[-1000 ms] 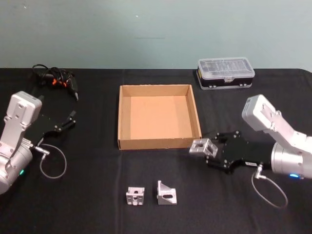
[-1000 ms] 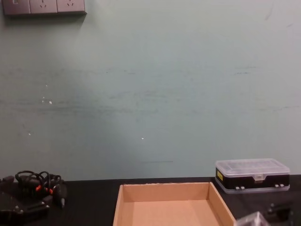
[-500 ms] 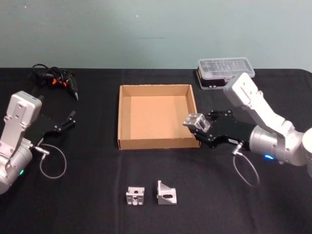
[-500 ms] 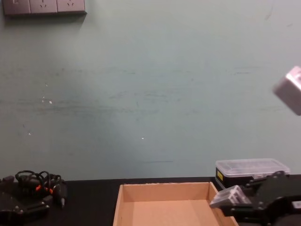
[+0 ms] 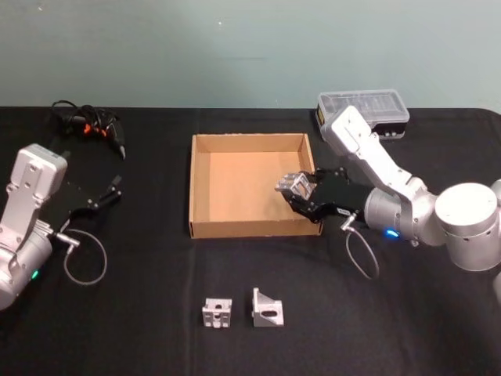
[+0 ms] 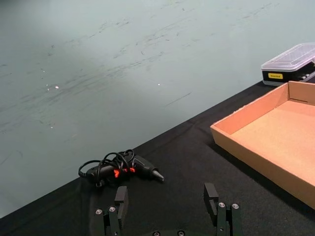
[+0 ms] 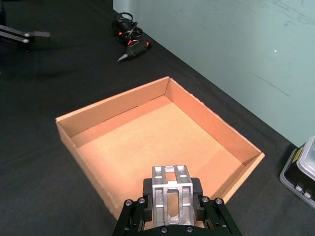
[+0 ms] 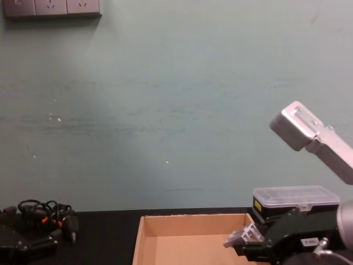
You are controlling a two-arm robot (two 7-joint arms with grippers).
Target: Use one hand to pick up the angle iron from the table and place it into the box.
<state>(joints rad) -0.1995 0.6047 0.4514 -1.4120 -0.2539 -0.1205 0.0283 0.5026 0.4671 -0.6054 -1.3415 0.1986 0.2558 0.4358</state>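
- R gripper (image 5: 300, 190) w/ angle iron (image 5: 293, 185) has shifted left since 0.5 s ago; now over box (image 5: 250, 142), just inside its right wall.
- Jaws clamped on the iron, above box floor.
- L gripper (image 5: 112, 192) parked at left over table (image 5: 141, 313), jaws wide.

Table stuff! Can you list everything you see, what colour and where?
table: 1, black, under everything.
box: 1, brown, table's middle.
held angle iron: 1, silver, over the box's right side.
loose angle irons: 2, silver, on the table before the box.
plastic case: 1, black, clear lid, back right.
cable bundle: 1, black and orange, back left.
left hand: 1, black, open, parked left.
right hand: 1, black, shut on the held angle iron.
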